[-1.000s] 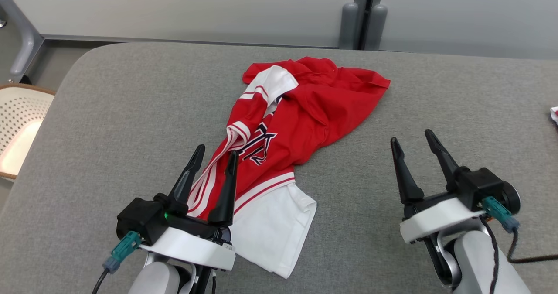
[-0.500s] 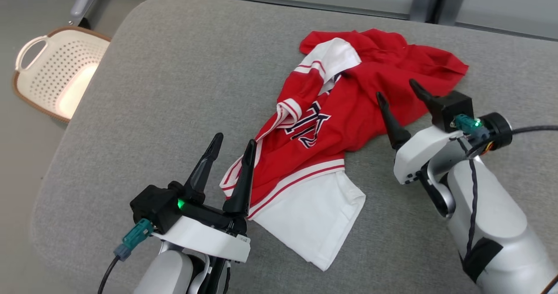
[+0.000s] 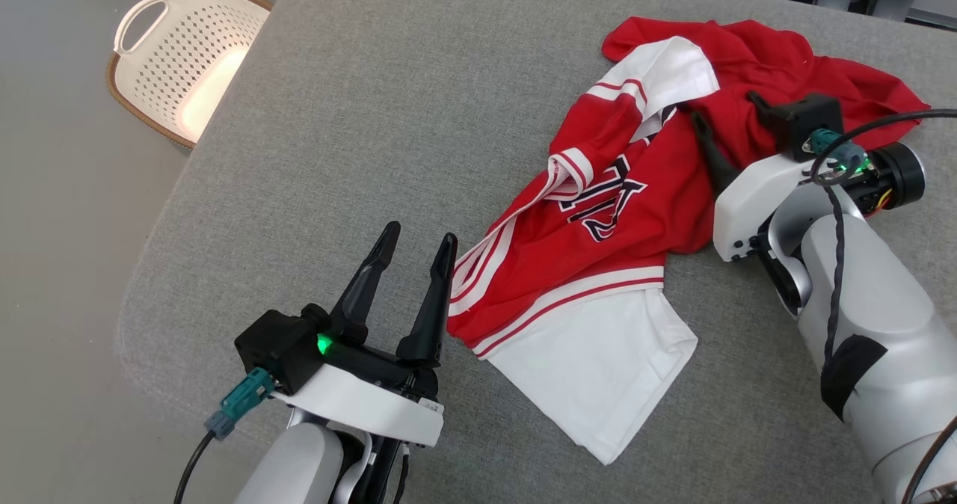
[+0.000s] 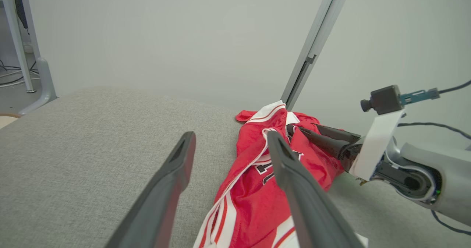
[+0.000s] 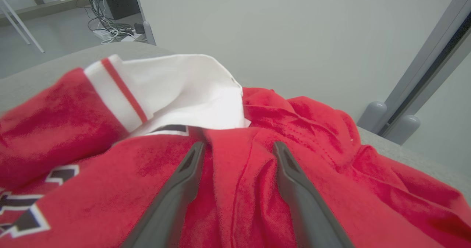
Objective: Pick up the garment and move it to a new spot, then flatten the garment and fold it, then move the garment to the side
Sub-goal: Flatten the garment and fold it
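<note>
On the grey fabric-covered table (image 3: 389, 115), a crumpled red and white sports jersey with dark lettering (image 3: 598, 190) lies towards the far right part of the surface, its white panel spread flat at the near end and its red body bunched at the far end. The right gripper (image 3: 725, 108) is down on the red bunched part, its two dark fingers spread apart with a raised fold of red cloth (image 5: 239, 167) between them, not pinched. The left gripper (image 3: 420, 233) is released too, fingers wide and holding nothing, above bare table just beside the jersey's striped edge. A white perforated plastic basket with a brown rim (image 3: 187, 40) sits on the floor off the table's far left corner.
</note>
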Robot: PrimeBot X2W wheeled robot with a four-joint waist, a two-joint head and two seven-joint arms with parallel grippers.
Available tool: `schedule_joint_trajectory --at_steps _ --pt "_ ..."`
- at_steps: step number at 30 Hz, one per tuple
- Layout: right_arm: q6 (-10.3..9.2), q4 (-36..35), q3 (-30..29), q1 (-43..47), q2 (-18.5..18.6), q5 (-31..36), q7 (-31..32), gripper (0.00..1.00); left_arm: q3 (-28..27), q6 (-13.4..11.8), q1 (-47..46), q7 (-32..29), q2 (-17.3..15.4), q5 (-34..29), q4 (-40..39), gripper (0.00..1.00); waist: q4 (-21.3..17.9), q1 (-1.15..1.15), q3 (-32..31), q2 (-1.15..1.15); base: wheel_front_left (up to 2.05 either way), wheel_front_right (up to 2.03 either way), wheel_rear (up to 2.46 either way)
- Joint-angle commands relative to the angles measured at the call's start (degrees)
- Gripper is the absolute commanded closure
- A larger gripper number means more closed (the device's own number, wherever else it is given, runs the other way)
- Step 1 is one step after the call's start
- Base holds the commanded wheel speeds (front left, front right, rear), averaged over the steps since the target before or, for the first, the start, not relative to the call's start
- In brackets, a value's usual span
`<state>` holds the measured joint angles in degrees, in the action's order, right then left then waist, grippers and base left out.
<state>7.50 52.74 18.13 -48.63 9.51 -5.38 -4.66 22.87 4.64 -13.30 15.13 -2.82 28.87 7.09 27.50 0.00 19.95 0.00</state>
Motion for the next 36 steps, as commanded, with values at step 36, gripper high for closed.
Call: schedule_joint_trajectory --at_steps 36 --pt "-0.02 -23.65 -41.11 25.01 -6.55 9.39 -3.63 0.73 -4.68 1.05 2.81 0.00 -0.18 -4.52 1.33 0.00 -16.82 0.00 -9.17 0.00 0.00 0.00 0.00"
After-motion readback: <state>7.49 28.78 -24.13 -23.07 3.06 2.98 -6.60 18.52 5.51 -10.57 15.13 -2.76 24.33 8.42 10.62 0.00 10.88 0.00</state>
